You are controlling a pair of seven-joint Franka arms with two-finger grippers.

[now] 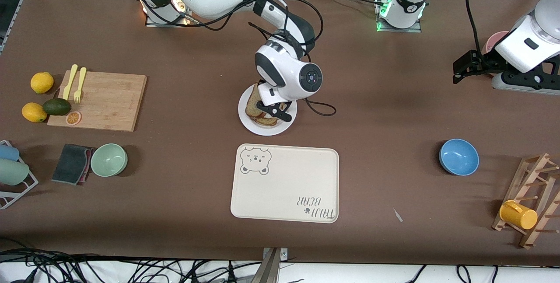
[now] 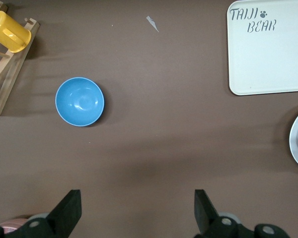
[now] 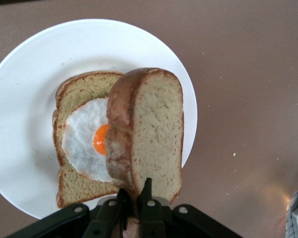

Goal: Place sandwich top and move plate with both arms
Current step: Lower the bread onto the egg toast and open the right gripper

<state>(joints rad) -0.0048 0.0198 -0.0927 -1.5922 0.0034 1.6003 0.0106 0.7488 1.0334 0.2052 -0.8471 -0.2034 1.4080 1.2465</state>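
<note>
The white plate (image 1: pixel 247 122) lies mid-table, just farther from the front camera than the bear-printed tray (image 1: pixel 284 183). On the plate (image 3: pixel 35 74) lies a bread slice bearing a fried egg (image 3: pixel 84 139). My right gripper (image 3: pixel 135 196) is shut on the sandwich top (image 3: pixel 154 129), a plain bread slice held on edge just over the egg slice; it also shows in the front view (image 1: pixel 252 103) under the right gripper (image 1: pixel 273 111). My left gripper (image 1: pixel 459 71) hangs open and empty over the table at the left arm's end; its fingers (image 2: pixel 69 208) frame bare table.
A blue bowl (image 1: pixel 458 156) and a wooden rack with a yellow mug (image 1: pixel 518 214) stand toward the left arm's end. A cutting board (image 1: pixel 103 99) with forks, lemons, an avocado, a green bowl (image 1: pixel 109 159) and a dark cloth lie toward the right arm's end.
</note>
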